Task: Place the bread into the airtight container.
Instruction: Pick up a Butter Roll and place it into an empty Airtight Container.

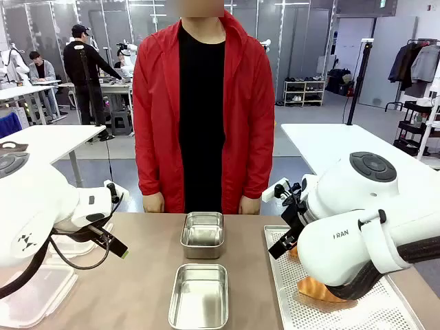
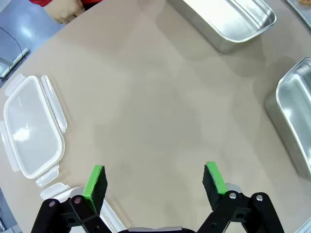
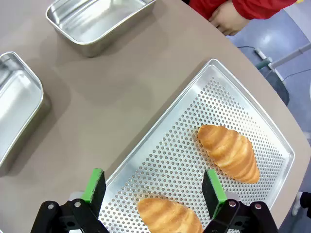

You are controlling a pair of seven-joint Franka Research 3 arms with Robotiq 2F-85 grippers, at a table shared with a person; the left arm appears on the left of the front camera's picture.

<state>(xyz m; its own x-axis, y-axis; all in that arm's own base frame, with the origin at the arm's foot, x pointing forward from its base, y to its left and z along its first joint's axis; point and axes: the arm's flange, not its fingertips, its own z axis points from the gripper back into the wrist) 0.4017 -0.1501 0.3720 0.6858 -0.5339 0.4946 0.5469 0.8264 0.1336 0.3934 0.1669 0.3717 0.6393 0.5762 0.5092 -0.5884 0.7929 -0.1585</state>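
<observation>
Left jaws are released, green pads (image 2: 96, 182) spread wide over bare tan desk (image 2: 155, 107), nothing between them. In your left wrist view a clear plastic snap-lock container piece (image 2: 31, 131) lies flat at 9 o'clock with its latch flaps out; lid or base, can't tell. Right jaws are released too, pads (image 3: 212, 187) well apart, hanging above the perforated silver metal tray (image 3: 194, 121) and gripping nothing. Bread is on that tray. In the right wrist view one golden croissant (image 3: 228, 152) lies at 3 o'clock, and a second croissant (image 3: 167, 216) lies at 6 o'clock, low between the pads and not gripped. From the front, the tray sits at 4 o'clock on the desk, with a bit of croissant (image 1: 320, 290) showing under the white right arm (image 1: 357, 240). You have two rectangular stainless steel pans mid-desk, both bare inside and apart from each other. The far pan (image 1: 203, 234) is at 12 o'clock and the near pan (image 1: 199, 295) at 6. More clear plastic (image 1: 34, 295) lies at 8 o'clock under the white left arm (image 1: 41, 206). A person in a red jacket (image 1: 155, 103) stands at the far side, one hand (image 1: 152, 202) and the other hand (image 1: 249, 205) hanging at the desk edge.
</observation>
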